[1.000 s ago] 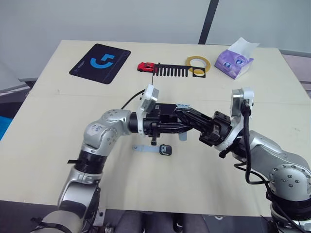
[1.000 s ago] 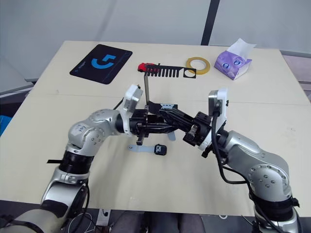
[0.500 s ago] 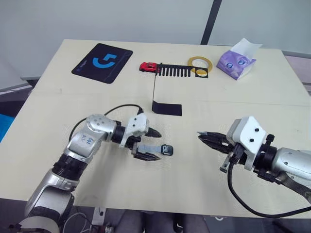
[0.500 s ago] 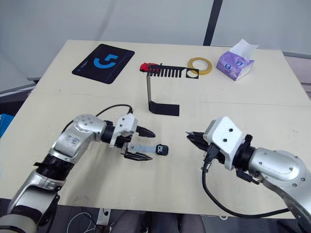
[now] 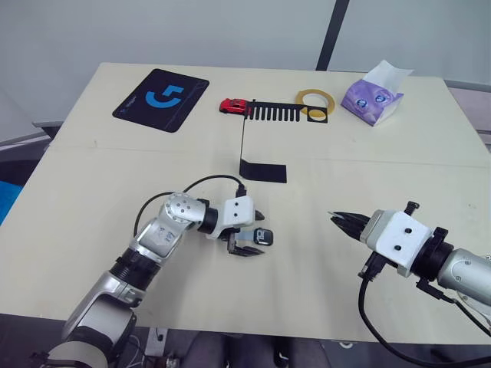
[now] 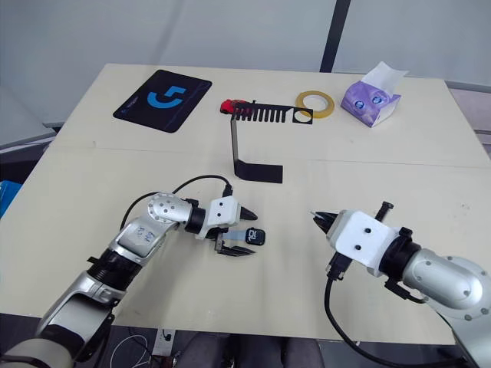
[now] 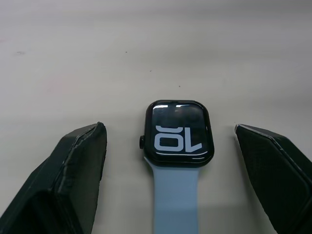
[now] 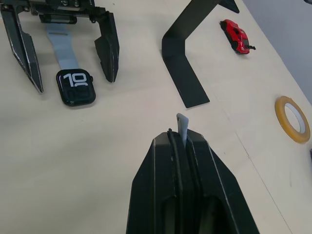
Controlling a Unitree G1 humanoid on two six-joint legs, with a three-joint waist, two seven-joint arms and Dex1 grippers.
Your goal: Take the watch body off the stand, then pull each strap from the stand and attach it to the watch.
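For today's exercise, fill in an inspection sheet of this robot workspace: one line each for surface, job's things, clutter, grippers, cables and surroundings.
Surface: pale beige tabletop, a seam running across it.
Job's things: small black rounded-square watch body lies flat on the table, one pale grey-blue strap joined to it; thin black metal stand upright behind; second grey-blue strap pinched in the right gripper.
Clutter: red toy car, yellow tape ring, purple tissue pack, black mat with blue logo.
Grippers: left gripper open, fingers either side of the watch body; right gripper shut on the strap.
Cables: black cable at the left wrist, another under the right arm.
Surroundings: grey wall, dark vertical post.
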